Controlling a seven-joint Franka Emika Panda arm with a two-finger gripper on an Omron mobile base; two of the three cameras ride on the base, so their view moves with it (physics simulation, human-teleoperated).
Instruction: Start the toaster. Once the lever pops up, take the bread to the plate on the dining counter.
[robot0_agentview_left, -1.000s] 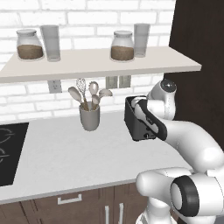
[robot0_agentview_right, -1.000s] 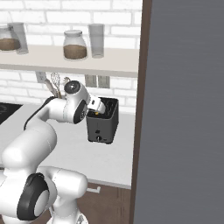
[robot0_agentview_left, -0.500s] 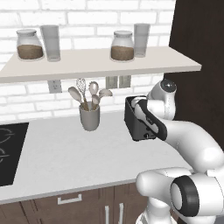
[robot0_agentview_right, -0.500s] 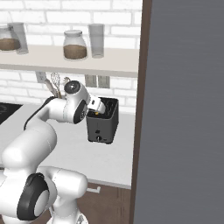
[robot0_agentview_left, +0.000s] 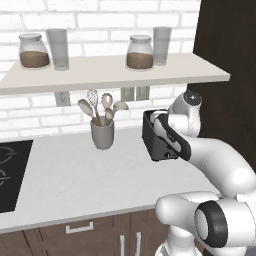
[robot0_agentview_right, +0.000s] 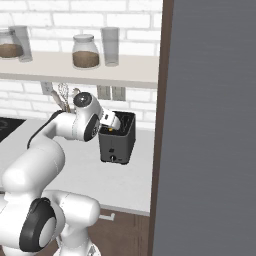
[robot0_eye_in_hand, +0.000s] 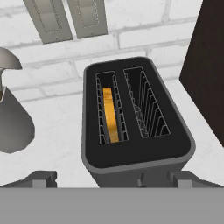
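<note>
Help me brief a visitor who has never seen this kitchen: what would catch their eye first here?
First the white robot arm, bent over the worktop with its open end effector hovering just above a black toaster. Next, the orange bread standing in the left of the toaster's two slots in the hand view, the other slot bare. To the left of the toaster, a grey utensil cup stands under a shelf of jars.

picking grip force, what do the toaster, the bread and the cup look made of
Toaster: dark matte shell, plastic or painted metal, with thin wire guides in its slots. Bread: flat yellow-orange slice, plain rendered surface, likely rigid toast. Cup: smooth dull grey, ceramic or metal; the look leaves it open.
</note>
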